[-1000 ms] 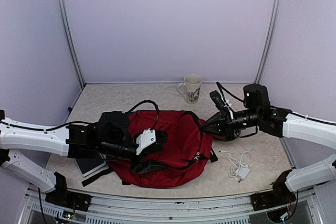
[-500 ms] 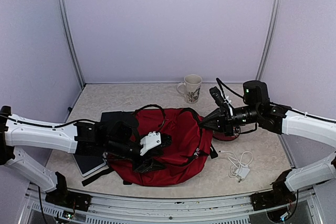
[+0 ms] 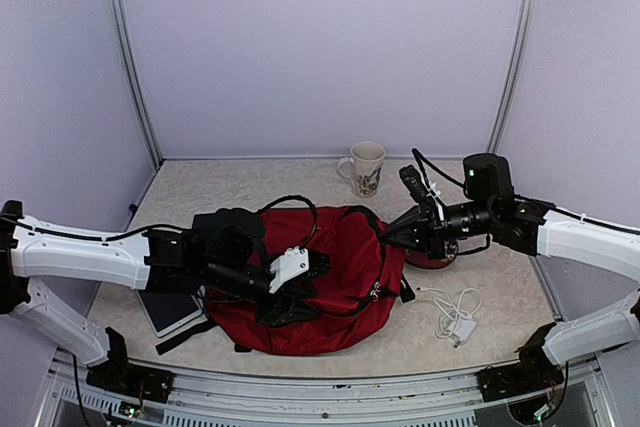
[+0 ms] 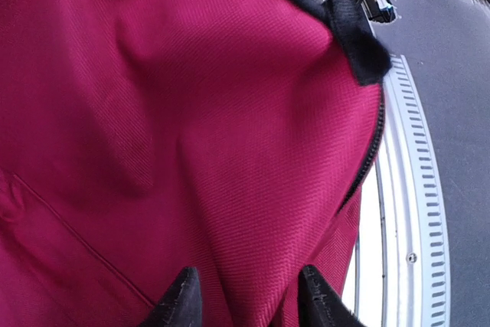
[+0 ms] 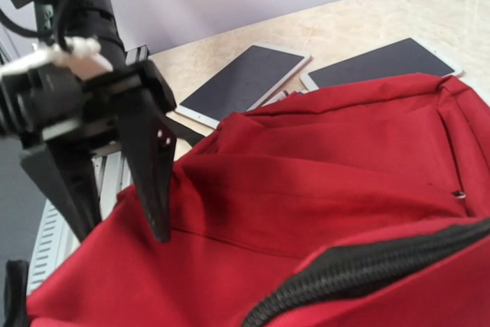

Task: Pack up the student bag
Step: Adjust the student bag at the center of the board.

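- Pinching too shallow a fold is the first risk. The left gripper (image 4: 246,285), at the bottom edge of its own view, has its fingers partway apart astride a ridge of red cloth and clamps nothing. If it closes on the top layer alone, I judge the fabric may slip out when lifted.
- A deeper bite could catch both layers and pin the opening shut instead of spreading it.
- The student bag (image 3: 340,277) lies slumped in the lower middle of the overhead view, on the table (image 3: 250,182) between the two arms. A tug to either side could slide it over the tablets beside it.
- The right gripper (image 3: 392,232), at the bag's upper right rim, is closed. Its fingers do not show in its own view, where only the black zipper (image 5: 360,269) fills the lower right. I cannot tell whether it holds the rim.
- If it holds nothing, the mouth may sag shut just as the left side pulls.
- Counts, from the left of the frame:
- Two tablets, one (image 5: 245,74) at upper centre of the right wrist view and one (image 5: 383,60) at upper right.
- One bag.
- One mug (image 3: 366,167), above the bag in the overhead view.
- One white charger (image 3: 462,327) with its cable, at lower right.
- Two grippers.
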Robot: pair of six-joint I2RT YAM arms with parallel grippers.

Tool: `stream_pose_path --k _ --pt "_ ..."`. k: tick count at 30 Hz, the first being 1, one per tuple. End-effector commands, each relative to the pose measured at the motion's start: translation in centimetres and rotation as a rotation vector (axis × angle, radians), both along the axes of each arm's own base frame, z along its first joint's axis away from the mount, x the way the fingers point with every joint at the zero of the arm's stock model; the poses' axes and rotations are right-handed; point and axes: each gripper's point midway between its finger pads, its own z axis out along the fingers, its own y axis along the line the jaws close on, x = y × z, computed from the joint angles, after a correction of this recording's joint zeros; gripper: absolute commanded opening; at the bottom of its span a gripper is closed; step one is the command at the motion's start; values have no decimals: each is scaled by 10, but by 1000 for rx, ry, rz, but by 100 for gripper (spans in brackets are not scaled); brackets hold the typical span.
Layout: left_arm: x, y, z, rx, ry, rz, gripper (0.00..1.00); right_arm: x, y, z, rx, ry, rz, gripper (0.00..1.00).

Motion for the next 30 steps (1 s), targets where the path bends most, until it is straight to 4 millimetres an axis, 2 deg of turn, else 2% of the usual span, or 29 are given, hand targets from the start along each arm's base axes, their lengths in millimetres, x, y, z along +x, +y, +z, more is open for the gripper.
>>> stream_pose_path --k 1,3,8,9,11,12,15,17,20,23,25,30 --pt "5 -7 0 22 9 1 27 2 2 22 46 -62 17 0" --pt "8 -12 3 15 7 11 1 3 1 22 45 -61 13 0" --pt "14 -17 26 -89 -14 40 0 9 0 20 35 -43 -22 0" --pt "18 -18 33 -118 -25 62 0 14 0 19 28 -31 -50 3" --pt "35 -17 45 -166 -49 164 0 37 -5 14 -18 -2 -187 34" --pt "46 -16 50 -191 -52 222 0 54 -12 13 -52 3 -294 49" --pt "79 -9 65 -263 -23 381 0 83 -31 24 -86 23 -513 73" --pt "94 -6 77 -307 -23 456 0 92 -44 40 -66 45 -627 98" --pt "99 -11 94 -370 -10 467 0 91 -46 49 -78 59 -694 100" --pt "108 -11 105 -419 -3 521 0 73 -27 35 -140 86 -687 99" --pt "116 -8 109 -445 5 570 0 62 -20 26 -154 127 -713 95" --pt "134 -2 118 -487 15 679 0 34 -13 24 -31 232 -815 80"
